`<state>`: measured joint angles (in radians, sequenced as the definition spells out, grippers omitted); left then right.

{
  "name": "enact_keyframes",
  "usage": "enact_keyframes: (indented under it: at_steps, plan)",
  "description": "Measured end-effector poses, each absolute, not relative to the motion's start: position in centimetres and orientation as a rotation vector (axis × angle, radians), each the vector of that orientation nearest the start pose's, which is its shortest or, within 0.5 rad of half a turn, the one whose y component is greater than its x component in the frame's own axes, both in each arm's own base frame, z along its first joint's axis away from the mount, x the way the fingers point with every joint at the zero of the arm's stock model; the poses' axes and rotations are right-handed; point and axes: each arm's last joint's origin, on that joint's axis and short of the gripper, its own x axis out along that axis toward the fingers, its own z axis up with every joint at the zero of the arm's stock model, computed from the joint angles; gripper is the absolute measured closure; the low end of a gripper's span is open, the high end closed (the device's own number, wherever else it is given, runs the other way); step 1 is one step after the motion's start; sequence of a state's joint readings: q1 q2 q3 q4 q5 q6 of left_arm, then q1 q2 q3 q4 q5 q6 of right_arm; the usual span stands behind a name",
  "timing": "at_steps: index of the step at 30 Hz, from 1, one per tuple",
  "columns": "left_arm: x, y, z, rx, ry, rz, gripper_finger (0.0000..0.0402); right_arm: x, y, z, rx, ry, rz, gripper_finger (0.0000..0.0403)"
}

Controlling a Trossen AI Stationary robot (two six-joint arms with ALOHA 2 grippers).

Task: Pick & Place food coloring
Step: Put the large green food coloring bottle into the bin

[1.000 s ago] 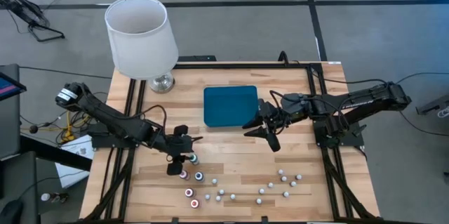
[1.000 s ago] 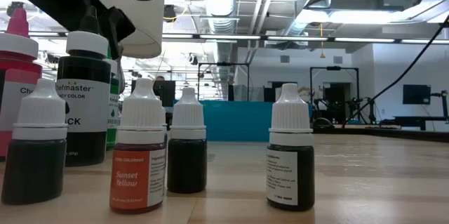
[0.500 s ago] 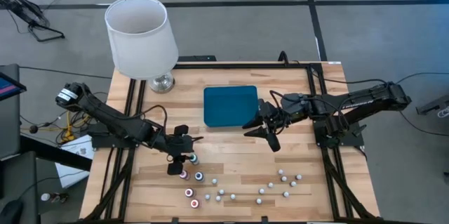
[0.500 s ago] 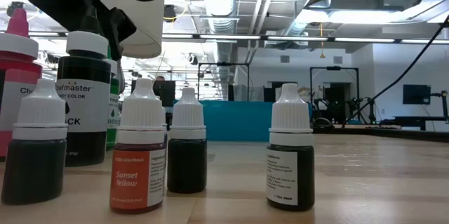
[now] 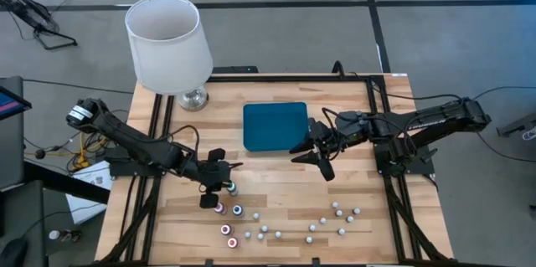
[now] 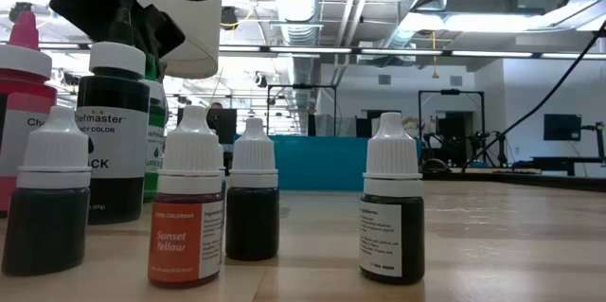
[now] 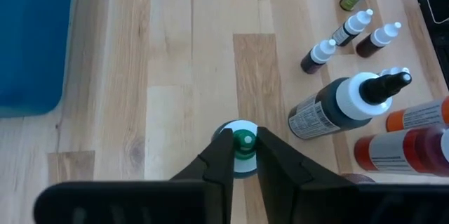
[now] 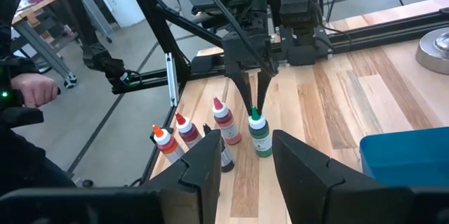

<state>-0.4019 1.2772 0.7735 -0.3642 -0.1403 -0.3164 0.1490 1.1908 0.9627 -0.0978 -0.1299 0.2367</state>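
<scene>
The food coloring is a cluster of small bottles near the table's near edge: coloured ones on the left and several tiny white-capped ones to their right. My left gripper is over the far end of the coloured group, shut on a green bottle that stands upright. My right gripper hangs open above bare wood beside the teal tray, touching nothing. In the low view the green bottle shows behind a black one. My left gripper pinches the green bottle by its thin green nozzle tip between its two fingers. It comes from above, pointing down. The bottle stays upright below the fingers. Its base still rests on the table.
A white-shaded lamp stands at the far left corner. Red and orange bottles and the black one stand close to the held bottle. Bare wood lies between the tray and the bottles. A person's hand shows beyond the table.
My left gripper has closed further, and in the low view more of the green bottle's label shows beside the black bottle than before. My right arm has kept still.
</scene>
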Motion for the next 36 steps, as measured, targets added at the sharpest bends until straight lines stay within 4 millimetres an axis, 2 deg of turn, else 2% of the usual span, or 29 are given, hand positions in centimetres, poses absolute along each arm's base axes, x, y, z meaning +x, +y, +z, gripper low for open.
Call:
enact_keyframes:
  at_steps: [7, 14, 22, 29, 36]
  plan:
    - [23.0, -9.3, 21.4, -0.071, 0.872, -0.105, 0.0353, 26.2, 4.3, 32.1, 0.23, 0.358, 0.236, 0.0285]
    - [23.0, -9.3, 21.4, -0.082, 0.872, -0.091, 0.0376, 26.2, 4.3, 32.1, 0.23, 0.358, 0.236, 0.0285]
    - [23.3, -9.0, 22.0, -0.086, 0.863, -0.071, 0.0374, 26.2, 4.3, 32.1, 0.23, 0.358, 0.236, 0.0285]
    - [23.5, -8.3, 23.2, -0.112, 0.811, -0.046, 0.0376, 26.2, 4.3, 32.0, 0.23, 0.362, 0.236, 0.0285]
    - [24.2, -7.2, 25.9, -0.139, 0.732, -0.019, 0.0377, 26.2, 4.3, 32.0, 0.23, 0.367, 0.235, 0.0285]
